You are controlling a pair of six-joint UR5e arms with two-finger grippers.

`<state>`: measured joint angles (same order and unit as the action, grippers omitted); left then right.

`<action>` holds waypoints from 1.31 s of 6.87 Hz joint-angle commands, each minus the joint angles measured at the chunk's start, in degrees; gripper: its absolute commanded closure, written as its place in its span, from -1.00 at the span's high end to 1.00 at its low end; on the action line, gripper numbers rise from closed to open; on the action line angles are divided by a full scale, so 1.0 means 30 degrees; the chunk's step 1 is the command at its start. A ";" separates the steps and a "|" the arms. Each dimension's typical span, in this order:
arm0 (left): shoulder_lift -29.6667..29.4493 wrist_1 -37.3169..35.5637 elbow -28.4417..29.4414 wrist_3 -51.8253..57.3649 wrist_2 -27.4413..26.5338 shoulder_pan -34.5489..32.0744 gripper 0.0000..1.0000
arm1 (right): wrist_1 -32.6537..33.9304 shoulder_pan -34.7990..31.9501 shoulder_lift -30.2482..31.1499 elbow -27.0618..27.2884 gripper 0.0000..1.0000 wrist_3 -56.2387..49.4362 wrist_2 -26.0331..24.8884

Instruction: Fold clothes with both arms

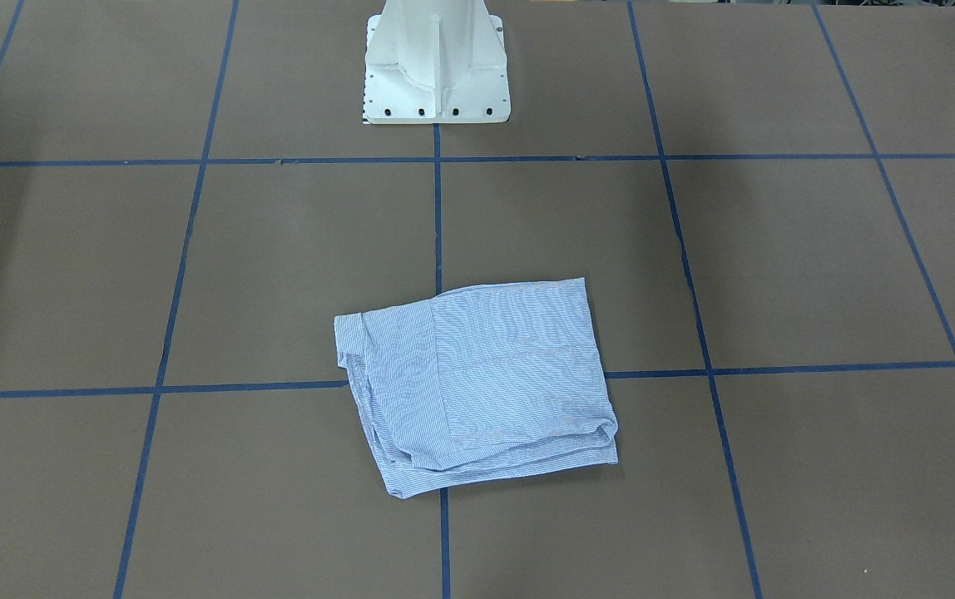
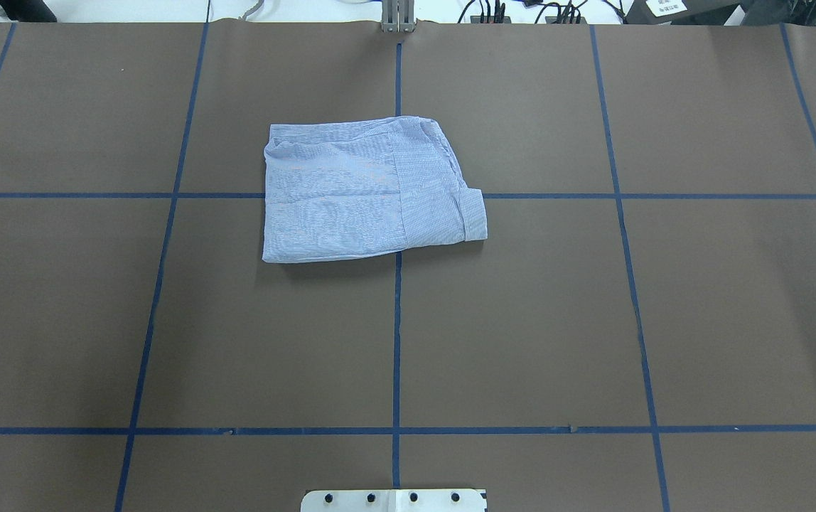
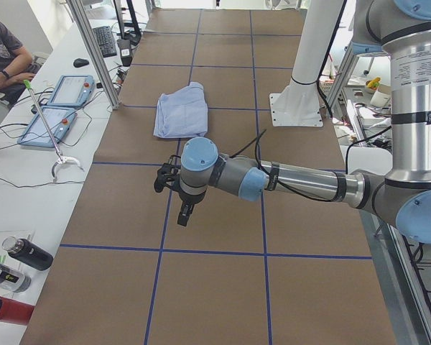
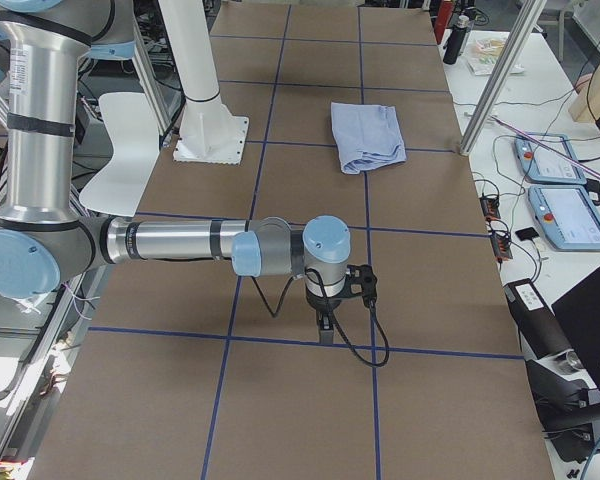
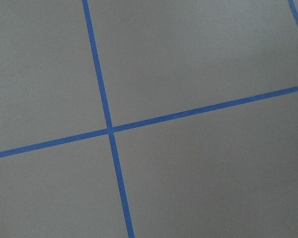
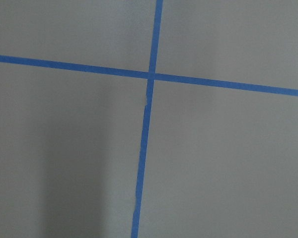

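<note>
**Arms parked at the table ends, shirt folded at mid-table**

Nearest us in the side views are the two arms. The left arm (image 3: 302, 183) and the right arm (image 4: 170, 242) each reach out level over their own end of the table (image 2: 522, 320). The left gripper (image 3: 186, 213) and the right gripper (image 4: 324, 326) point down above bare brown surface. We see them only from the side and cannot tell how their jaws stand. Each wrist view shows nothing but a crossing of blue tape lines (image 2: 396, 341).

The white pedestal (image 1: 436, 62) stands at the robot's edge.

The shirt (image 2: 365, 188) lies flat in a rough rectangle, folded, on the far side from the pedestal. It covers a tape crossing, mostly to the robot's left of the centre line, well apart from both grippers.

A seated person (image 3: 3, 54) and two tablets (image 3: 54, 123) show beside the table.
</note>
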<state>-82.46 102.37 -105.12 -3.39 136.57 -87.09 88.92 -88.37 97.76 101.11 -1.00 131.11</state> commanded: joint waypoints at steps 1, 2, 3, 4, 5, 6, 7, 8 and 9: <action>-0.0022 0.0036 0.0001 -0.0012 0.0033 0.0026 1.00 | -0.0020 -0.0017 0.0022 0.0016 1.00 0.0013 0.0387; -0.0051 0.0065 0.0000 0.0017 0.0033 0.0026 1.00 | -0.0020 -0.0017 0.0022 0.0016 1.00 0.0042 0.0387; -0.0051 0.0066 -0.0058 0.0017 0.0062 0.0026 1.00 | -0.0020 -0.0017 0.0022 0.0016 1.00 0.0042 0.0416; -0.0138 0.0066 -0.0029 0.0017 0.0062 0.0026 1.00 | -0.0020 -0.0017 0.0022 0.0045 1.00 0.0042 0.0417; -0.0139 0.0095 -0.0058 0.0017 0.0062 0.0026 1.00 | -0.0049 -0.0017 0.0022 0.0046 1.00 0.0013 0.0591; -0.0168 0.0095 -0.0058 0.0017 0.0062 0.0026 1.00 | -0.0049 -0.0017 0.0022 0.0046 1.00 0.0013 0.0651; -0.0169 0.0124 -0.0087 0.0046 0.0033 0.0026 1.00 | -0.0020 -0.0017 0.0022 0.0017 1.00 0.0013 0.0651; -0.0140 0.0182 -0.0117 0.0075 0.0091 -0.0003 1.00 | -0.0049 -0.0017 0.0022 0.0016 1.00 0.0013 0.0651; -0.0168 0.0589 0.0057 0.0105 0.0120 0.0026 1.00 | -0.0049 -0.0017 0.0022 0.0045 1.00 0.0013 0.0738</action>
<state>-82.93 103.18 -105.28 -3.18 136.82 -87.04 88.79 -88.42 97.82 101.19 -0.97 133.11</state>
